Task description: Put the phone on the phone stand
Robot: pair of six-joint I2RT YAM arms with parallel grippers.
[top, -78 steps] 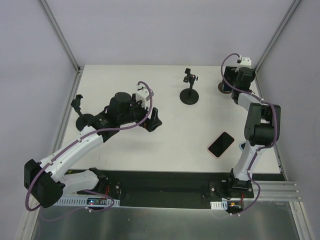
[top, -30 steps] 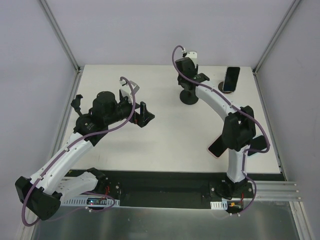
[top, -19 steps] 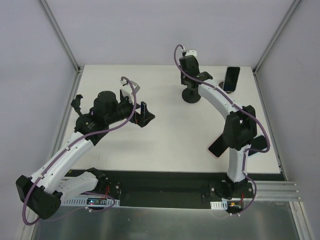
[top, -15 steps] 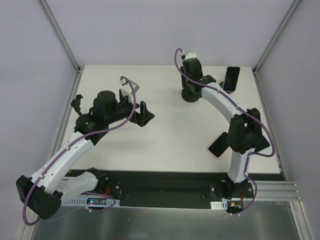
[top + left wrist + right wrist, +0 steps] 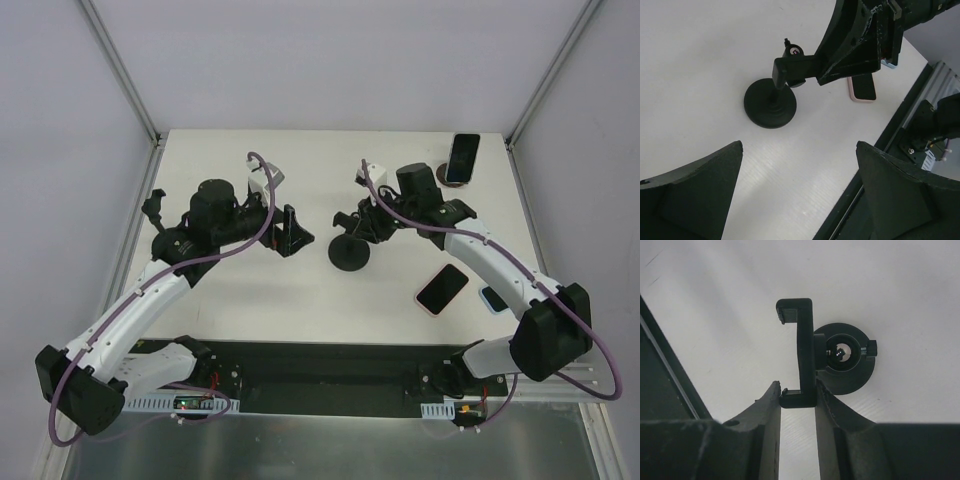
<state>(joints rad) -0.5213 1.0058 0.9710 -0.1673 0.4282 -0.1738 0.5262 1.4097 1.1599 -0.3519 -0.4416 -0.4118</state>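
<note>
The phone [image 5: 442,289], a black screen in a pinkish case, lies flat on the table right of centre and shows in the left wrist view too [image 5: 862,89]. The black phone stand [image 5: 350,253], with its round base [image 5: 770,105] and clamp head [image 5: 801,355], stands at the middle of the table. My right gripper [image 5: 352,222] is shut on the lower end of that clamp [image 5: 797,396], with both fingers pressed against it. My left gripper [image 5: 293,232] is open and empty [image 5: 800,195], a short way left of the stand.
A second phone [image 5: 463,158] stands upright on a stand at the back right corner. Another black stand [image 5: 160,228] is at the table's left edge. A small blue object [image 5: 492,298] lies beside the flat phone. The black front rail [image 5: 900,125] runs close by.
My right gripper has closed on the stand's clamp and brought the stand from the back of the table forward to the centre. The left arm has barely moved.
</note>
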